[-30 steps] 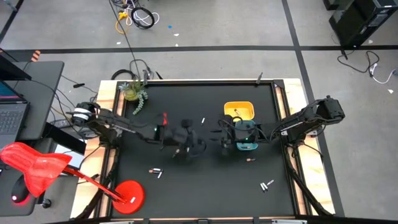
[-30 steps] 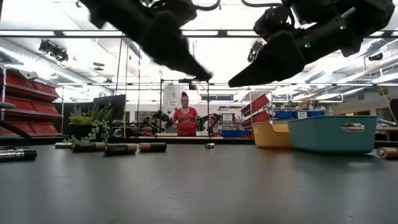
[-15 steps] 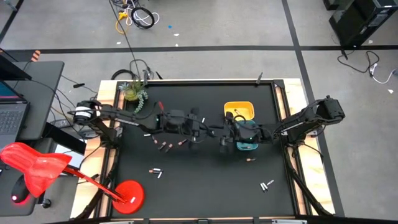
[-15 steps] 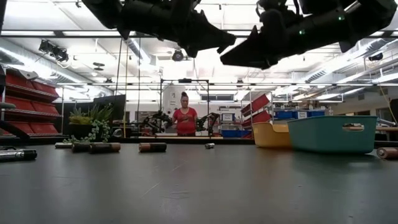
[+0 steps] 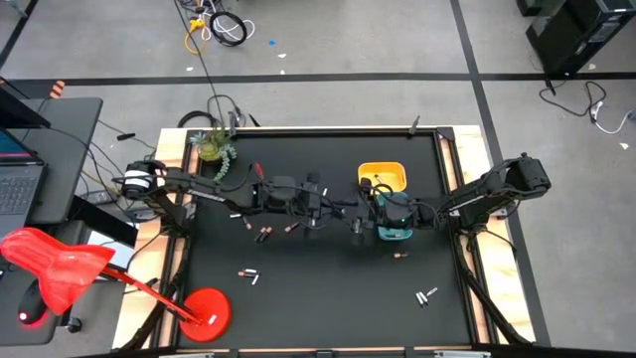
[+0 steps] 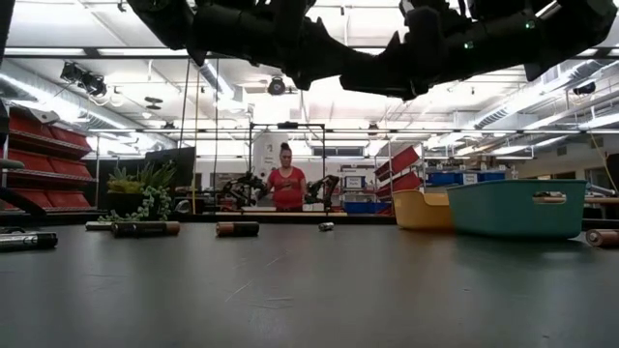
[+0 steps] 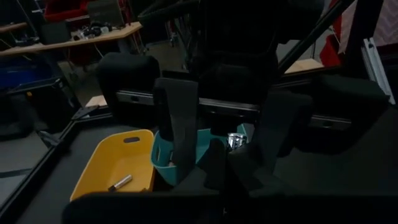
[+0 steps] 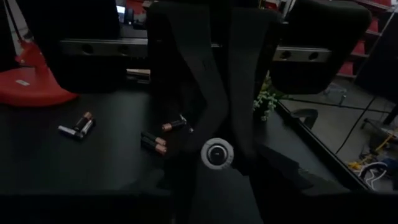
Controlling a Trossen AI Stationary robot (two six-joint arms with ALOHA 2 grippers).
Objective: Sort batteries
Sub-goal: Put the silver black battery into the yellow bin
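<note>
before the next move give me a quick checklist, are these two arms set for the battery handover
1. Left gripper shut on the silver battery, above the table's middle: ok.
2. Right gripper facing it, fingers on either side of the battery: ok.
3. Right gripper clamped on the battery: not ok, its fingers stand apart.
4. The two grippers' fingers clear of each other: cannot tell.
5. Teal tray and yellow tray upright, side by side: ok.
6. Table sorted: not ok, loose batteries lie on it.
</note>
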